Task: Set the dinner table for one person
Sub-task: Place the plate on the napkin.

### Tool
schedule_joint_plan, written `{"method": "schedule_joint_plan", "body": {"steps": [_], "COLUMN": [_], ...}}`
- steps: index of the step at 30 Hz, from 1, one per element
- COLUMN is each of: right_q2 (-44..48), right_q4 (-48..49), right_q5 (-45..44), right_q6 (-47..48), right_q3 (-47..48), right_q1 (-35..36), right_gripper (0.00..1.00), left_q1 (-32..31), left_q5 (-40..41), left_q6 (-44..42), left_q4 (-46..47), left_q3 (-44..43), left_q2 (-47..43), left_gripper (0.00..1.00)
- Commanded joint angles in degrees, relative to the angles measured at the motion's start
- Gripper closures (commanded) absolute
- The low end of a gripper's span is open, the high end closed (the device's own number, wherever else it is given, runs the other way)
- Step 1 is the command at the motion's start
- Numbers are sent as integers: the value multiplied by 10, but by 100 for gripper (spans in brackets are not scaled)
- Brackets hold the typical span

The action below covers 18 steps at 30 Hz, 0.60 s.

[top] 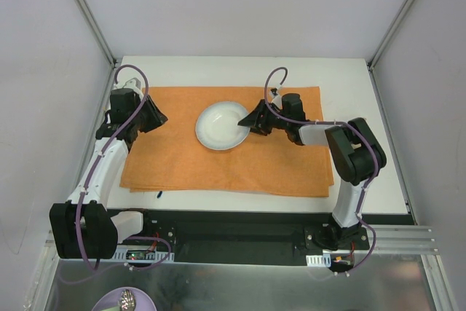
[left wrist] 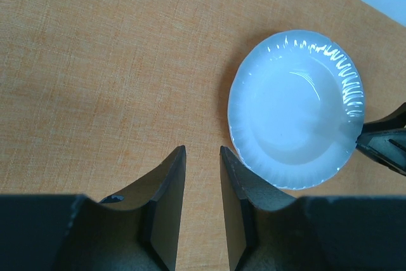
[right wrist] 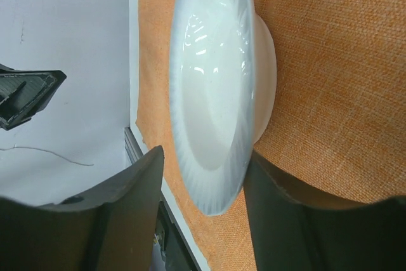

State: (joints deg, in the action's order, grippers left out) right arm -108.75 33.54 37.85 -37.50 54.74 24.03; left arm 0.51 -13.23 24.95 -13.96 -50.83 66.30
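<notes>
1. White worktop: lies ahead of both arm bases and carries everything listed below.
2. Orange placemat: flat across the worktop's middle.
3. White plate: on the placemat, near its centre.
4. Right pincer: jaws parted, straddling the plate's right rim, gripping nothing. We judge it should widen fully, then retreat rightward, level, without nudging plate or cloth.
5. Left pincer: narrowly ajar, empty, over the placemat's left part.

No words, numbers or signs can be read anywhere. The plate, the cloth and the table all look plain, with no writing on them.
</notes>
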Motion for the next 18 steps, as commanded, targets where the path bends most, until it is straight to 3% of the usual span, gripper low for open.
{"method": "schedule_joint_plan", "body": {"steps": [1,3,6,14,18], "right_q2": [20,34,59,131,161], "right_q4": [41,29,-32,-173,-320], "right_q5": [0,-3,-21,-67,-132], "right_q6": [7,22,58,167,248], "right_q3": [-6,-10,-15,-11,26], "right_q1": [-11,-17,-30,-79,-84], "right_gripper": [43,35,32,31,31], "left_q1": [3,3,3,2,3], "left_q5": [-10,-10,-10,-12,-14], "left_q6": [3,2,3,5,7], "left_q4": [12,12,12,12,13], "left_q3": [0,0,1,1,-2], "left_q2": [-10,-8,-10,-12,-7], "left_gripper": [72,72,72,72,72]}}
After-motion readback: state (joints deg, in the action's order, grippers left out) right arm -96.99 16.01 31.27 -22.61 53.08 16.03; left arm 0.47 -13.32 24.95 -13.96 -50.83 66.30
